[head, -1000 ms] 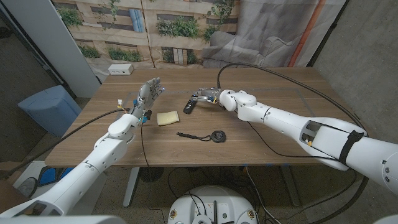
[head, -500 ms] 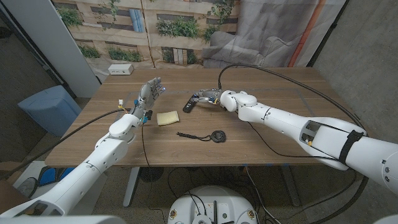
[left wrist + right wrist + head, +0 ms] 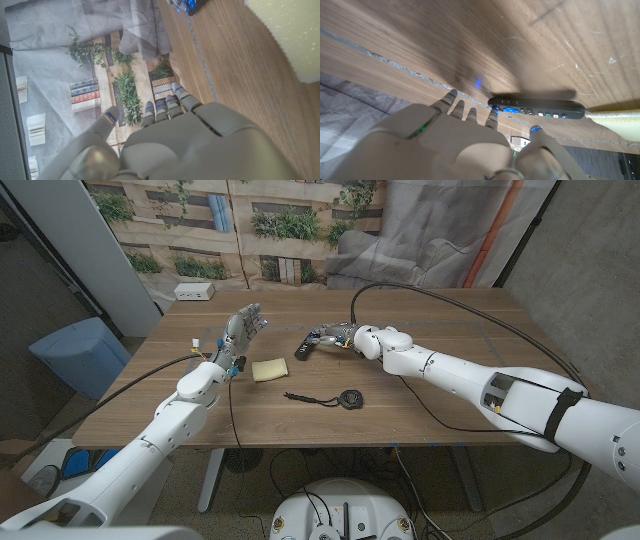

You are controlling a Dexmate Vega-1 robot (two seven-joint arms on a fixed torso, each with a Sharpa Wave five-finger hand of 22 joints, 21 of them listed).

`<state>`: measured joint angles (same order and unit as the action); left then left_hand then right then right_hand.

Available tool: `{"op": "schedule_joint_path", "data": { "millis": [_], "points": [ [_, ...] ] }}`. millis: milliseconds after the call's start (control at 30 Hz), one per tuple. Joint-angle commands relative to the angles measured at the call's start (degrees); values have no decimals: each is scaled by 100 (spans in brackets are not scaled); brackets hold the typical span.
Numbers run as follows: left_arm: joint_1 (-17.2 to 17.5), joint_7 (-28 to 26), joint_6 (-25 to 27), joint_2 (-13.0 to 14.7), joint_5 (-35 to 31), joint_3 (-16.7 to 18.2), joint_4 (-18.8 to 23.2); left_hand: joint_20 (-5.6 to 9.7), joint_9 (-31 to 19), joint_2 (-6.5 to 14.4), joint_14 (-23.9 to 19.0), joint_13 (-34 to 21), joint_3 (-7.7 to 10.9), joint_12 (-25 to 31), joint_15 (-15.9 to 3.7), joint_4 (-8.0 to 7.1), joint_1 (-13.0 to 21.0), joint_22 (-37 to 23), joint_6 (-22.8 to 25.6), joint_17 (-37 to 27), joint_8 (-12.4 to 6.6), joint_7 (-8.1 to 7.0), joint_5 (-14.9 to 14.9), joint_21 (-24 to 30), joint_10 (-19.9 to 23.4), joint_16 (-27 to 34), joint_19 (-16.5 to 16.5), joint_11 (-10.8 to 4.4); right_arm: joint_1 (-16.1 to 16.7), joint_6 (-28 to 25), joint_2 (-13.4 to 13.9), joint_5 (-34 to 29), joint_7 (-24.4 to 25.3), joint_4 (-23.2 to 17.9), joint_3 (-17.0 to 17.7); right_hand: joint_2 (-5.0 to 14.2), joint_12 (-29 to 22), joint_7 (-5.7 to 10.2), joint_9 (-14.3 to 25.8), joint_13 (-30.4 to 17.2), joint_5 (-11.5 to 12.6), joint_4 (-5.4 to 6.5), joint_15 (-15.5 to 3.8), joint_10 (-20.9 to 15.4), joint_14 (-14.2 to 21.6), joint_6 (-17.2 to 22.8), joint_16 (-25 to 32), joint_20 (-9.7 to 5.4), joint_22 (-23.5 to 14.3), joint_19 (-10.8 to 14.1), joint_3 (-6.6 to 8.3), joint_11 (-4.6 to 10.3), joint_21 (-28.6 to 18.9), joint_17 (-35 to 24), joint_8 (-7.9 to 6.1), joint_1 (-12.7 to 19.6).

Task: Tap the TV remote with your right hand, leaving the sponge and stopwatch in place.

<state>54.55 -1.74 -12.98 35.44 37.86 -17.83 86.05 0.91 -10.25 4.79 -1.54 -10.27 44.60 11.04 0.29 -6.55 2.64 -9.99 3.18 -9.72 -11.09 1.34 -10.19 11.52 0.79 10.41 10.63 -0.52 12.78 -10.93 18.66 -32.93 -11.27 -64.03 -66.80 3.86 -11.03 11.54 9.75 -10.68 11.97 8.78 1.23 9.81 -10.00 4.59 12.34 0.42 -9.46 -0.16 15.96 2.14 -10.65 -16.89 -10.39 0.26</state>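
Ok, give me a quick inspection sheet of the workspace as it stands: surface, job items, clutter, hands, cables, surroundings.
Surface: wooden table, bare grain.
Job's things: TV remote dark, lying flat; sponge yellow, beside it; stopwatch black, its cord trailing toward the sponge.
Clutter: white box at the far corner.
Hands: right hand over the remote's end, contact unclear; left hand raised, fingers apart, holding nothing.
Cables: black cable looping across the table.
Surroundings: blue bin; printed backdrop.
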Motion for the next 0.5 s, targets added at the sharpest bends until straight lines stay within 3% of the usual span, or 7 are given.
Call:
{"op": "schedule_joint_path", "data": {
  "millis": [33, 500],
  "points": [
    [-27, 19, -6, -3, -8, -14, -37, -3, -30, 594, -62, -8, 28, -6, 6, -20, 46, -23, 57, -31, -3, -1, 0, 23, 29, 7, 71, 10, -18, 12, -31, 12, 0, 52, -30, 208, 2, 21, 28, 6, 53, 5, 36, 206, -425, 52, -3, -22, -28, -76, -9, -15, -8, -28, -31, -12],
    [-91, 129, -39, -28, 6, -50, -127, -2, -30, 593, -62, -8, 27, -6, 2, -20, 47, -23, 57, -31, -1, -3, 1, 22, 30, 7, 70, 17, -18, -16, -1, -30, -37, 12, -71, 203, -9, -16, 29, 6, 56, 6, 12, 174, -423, 176, 4, -35, -27, -90, -26, -30, -9, -28, -67, -9]
  ]
}}
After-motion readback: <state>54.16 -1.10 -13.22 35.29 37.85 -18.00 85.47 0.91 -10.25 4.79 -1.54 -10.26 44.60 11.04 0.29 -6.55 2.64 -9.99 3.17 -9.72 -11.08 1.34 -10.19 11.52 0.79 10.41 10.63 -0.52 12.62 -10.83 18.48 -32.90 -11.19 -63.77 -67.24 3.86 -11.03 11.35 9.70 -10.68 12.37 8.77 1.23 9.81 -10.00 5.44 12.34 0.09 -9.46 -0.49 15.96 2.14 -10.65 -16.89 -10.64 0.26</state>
